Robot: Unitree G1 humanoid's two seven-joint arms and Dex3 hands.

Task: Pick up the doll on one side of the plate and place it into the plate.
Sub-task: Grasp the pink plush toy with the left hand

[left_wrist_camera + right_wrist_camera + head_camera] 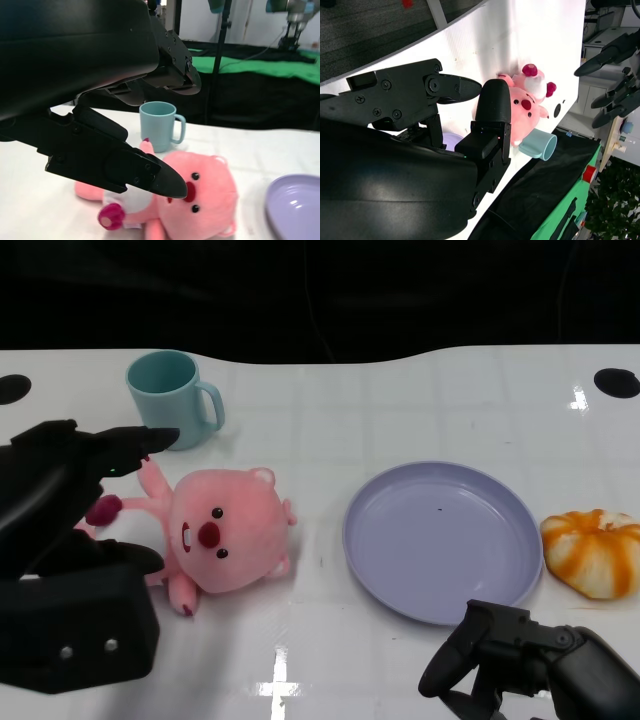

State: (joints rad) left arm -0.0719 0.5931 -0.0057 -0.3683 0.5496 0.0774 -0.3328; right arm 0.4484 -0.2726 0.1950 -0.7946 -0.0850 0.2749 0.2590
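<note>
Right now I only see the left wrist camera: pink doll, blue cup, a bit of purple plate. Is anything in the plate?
Observer: No toy lies in the plate, the head view shows.
Operator: Any other toys?
Observer: An orange and white plush lies beside the plate, on the side away from the doll.
Operator: Where's my other hand?
Observer: The right hand is by the plate's near edge, holding nothing.

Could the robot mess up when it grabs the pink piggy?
Maybe. The left hand is open beside the pink doll, and the blue cup stands close behind, so a fingertip might knock it over. The doll is soft and floppy, so it could slip out of a loose grip. Dropped early, it may land short of the purple plate.
</note>
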